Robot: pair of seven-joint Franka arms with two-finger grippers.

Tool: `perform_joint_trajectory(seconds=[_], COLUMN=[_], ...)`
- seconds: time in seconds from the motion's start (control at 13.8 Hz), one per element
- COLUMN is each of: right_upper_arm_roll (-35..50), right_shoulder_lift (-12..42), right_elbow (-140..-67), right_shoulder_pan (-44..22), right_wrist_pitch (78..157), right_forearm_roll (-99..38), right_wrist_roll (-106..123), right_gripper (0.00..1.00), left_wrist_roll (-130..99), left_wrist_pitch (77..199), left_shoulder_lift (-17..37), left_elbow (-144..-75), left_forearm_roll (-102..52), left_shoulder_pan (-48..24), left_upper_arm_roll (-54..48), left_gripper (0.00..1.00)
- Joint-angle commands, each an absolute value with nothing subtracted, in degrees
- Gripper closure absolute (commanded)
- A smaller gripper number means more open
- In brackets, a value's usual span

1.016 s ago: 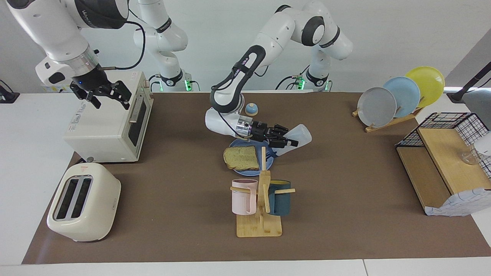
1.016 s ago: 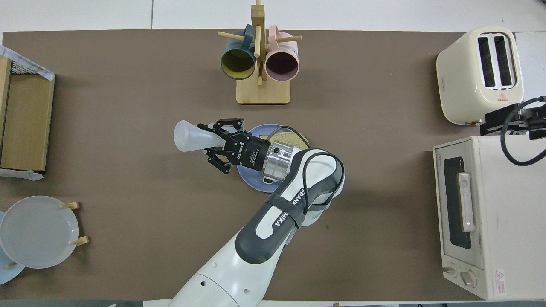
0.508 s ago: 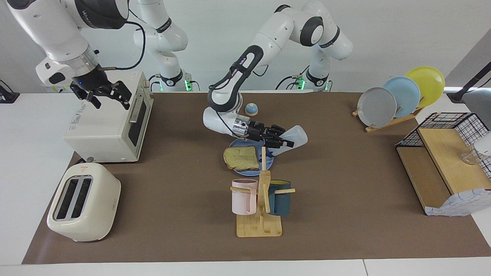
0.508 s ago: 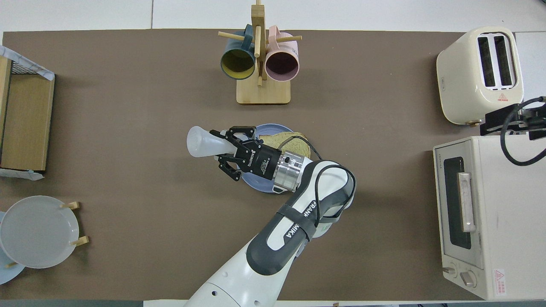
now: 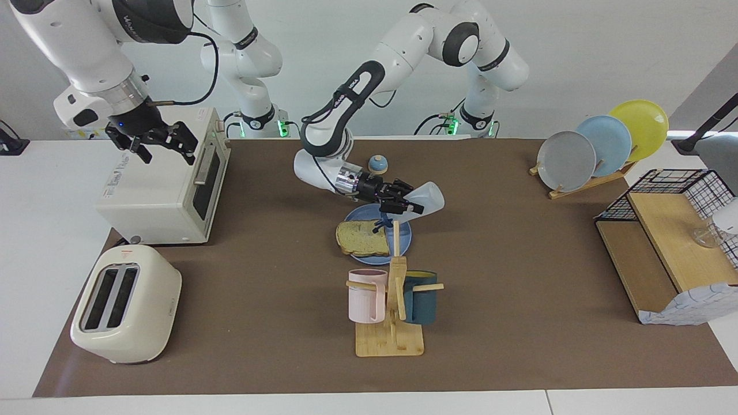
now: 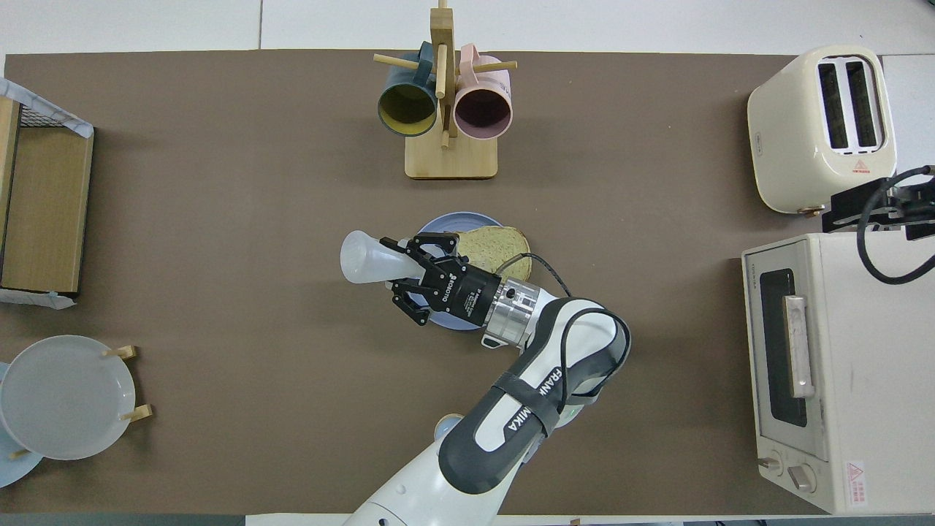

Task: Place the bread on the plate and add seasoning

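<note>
The bread [image 5: 362,237] lies flat on the blue plate [image 5: 405,245] in the middle of the table; both also show in the overhead view, the bread [image 6: 493,245] and the plate [image 6: 467,218]. My left gripper [image 5: 406,204] is shut on the seasoning bottle [image 5: 425,197] and holds it tilted over the plate, base up and dark cap [image 5: 381,223] pointing down by the bread's edge. In the overhead view the left gripper [image 6: 409,272] and the bottle [image 6: 365,257] hang over the plate's rim. My right gripper [image 5: 167,151] waits open and empty above the toaster oven [image 5: 161,190].
A mug rack [image 5: 392,300] with a pink and a dark teal mug stands just farther from the robots than the plate. A blue-domed bell [image 5: 377,165] sits nearer the robots. A cream toaster [image 5: 124,302], a plate rack [image 5: 599,147] and a wire shelf [image 5: 674,242] stand at the table's ends.
My left gripper has carried the bottle toward the right arm's end, from beside the plate to over it, closer to the bread. The right arm has not moved.
</note>
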State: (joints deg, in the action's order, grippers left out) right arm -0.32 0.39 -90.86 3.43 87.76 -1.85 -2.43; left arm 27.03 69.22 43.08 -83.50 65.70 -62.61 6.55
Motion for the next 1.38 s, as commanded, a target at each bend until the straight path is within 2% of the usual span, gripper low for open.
perform_joint_trajectory(seconds=[0.0, 0.36, 0.51, 0.73, 0.94, 1.31], right_upper_arm_roll=[0.09, 0.09, 0.09, 0.09, 0.09, 0.09], right_shoulder_lift=[-0.97, -0.97, -0.97, -0.97, -0.97, -0.97], right_elbow=[-92.37, -92.37, -92.46, -92.46, -92.37, -92.46], right_shoulder_pan=[4.13, 4.13, 4.13, 4.13, 4.13, 4.13], right_wrist_pitch=[88.15, 88.16, 88.15, 88.24, 88.15, 88.24], right_forearm_roll=[-1.67, -1.58, -1.58, -1.58, -1.58, -1.58], right_wrist_roll=[-1.05, -1.05, -1.05, -1.05, -1.05, -1.05], right_gripper=[0.00, 0.00, 0.00, 0.00, 0.00, 0.00], left_wrist_roll=[27.33, 26.72, 21.48, 17.84, 11.90, 3.09], left_wrist_pitch=[71.45, 71.54, 72.16, 76.28, 78.65, 99.45], left_shoulder_lift=[43.15, 43.24, 41.41, 31.93, 25.77, 11.80], left_elbow=[-83.67, -83.58, -83.67, -87.70, -87.71, -95.69], left_forearm_roll=[65.65, 64.08, 57.68, 50.47, 42.92, 29.11], left_shoulder_pan=[-59.69, -57.48, -57.31, -55.11, -50.47, -38.95], left_upper_arm_roll=[7.03, 7.03, 7.03, 7.03, 7.03, 7.03], left_gripper=[1.00, 1.00, 1.00, 1.00, 1.00, 1.00])
